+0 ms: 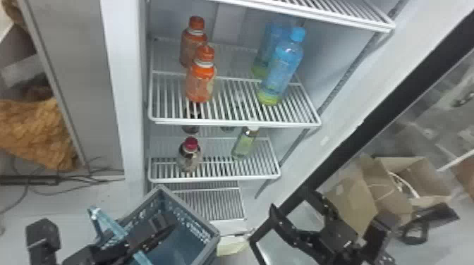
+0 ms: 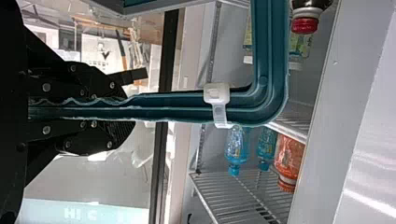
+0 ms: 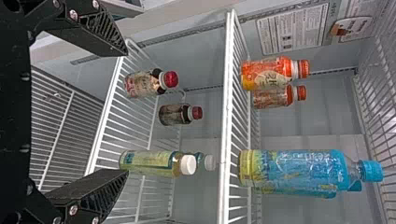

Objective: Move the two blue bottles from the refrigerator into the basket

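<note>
In the head view, the front blue bottle (image 1: 280,67) stands upright near the right edge of the upper shelf (image 1: 232,123), set back from its front edge and partly covering the rear blue bottle (image 1: 262,53). Two orange bottles (image 1: 200,82) stand one behind the other toward the shelf's left edge. On the lower shelf (image 1: 215,179) are a red-capped bottle (image 1: 190,155) near the left front corner and a pale green bottle (image 1: 244,142) to the right. The basket (image 1: 190,215) blocks part of the bottom rack (image 1: 215,204); the left gripper (image 1: 165,223) is at it, and the right gripper (image 1: 289,199) is below the shelves, near cardboard boxes (image 1: 356,197). In the left wrist view, that gripper is clamped on the handle (image 2: 187,108), whose bend passes in front of the shelves. In the right wrist view, the fingers (image 3: 93,189) are apart, and the front blue bottle hides most of the rear one.
</note>
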Action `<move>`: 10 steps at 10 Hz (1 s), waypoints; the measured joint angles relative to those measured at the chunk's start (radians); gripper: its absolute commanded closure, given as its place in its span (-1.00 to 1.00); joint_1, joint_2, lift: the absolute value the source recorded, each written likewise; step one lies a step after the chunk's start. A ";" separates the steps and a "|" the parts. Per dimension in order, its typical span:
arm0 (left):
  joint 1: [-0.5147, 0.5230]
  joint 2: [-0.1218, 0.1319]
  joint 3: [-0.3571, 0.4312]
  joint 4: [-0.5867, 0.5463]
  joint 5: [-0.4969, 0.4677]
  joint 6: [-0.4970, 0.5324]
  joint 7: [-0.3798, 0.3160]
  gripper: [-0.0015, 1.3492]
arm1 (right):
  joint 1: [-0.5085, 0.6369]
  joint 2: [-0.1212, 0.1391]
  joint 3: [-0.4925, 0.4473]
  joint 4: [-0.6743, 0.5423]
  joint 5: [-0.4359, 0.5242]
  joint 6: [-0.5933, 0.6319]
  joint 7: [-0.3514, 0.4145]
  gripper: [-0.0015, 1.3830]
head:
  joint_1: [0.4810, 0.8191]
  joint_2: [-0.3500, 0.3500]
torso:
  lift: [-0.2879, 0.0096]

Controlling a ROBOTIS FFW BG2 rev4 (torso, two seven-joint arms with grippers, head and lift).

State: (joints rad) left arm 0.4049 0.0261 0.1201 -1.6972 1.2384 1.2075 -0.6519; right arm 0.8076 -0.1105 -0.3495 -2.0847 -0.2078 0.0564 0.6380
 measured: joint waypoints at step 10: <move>0.002 0.001 0.000 0.000 0.000 0.000 0.000 0.78 | -0.010 -0.001 0.006 -0.023 -0.032 0.005 -0.001 -0.76 | 0.27 -1.00 | 0.94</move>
State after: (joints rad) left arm 0.4068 0.0273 0.1205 -1.6972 1.2384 1.2075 -0.6519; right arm 0.7971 -0.1119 -0.3436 -2.1076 -0.2401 0.0614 0.6366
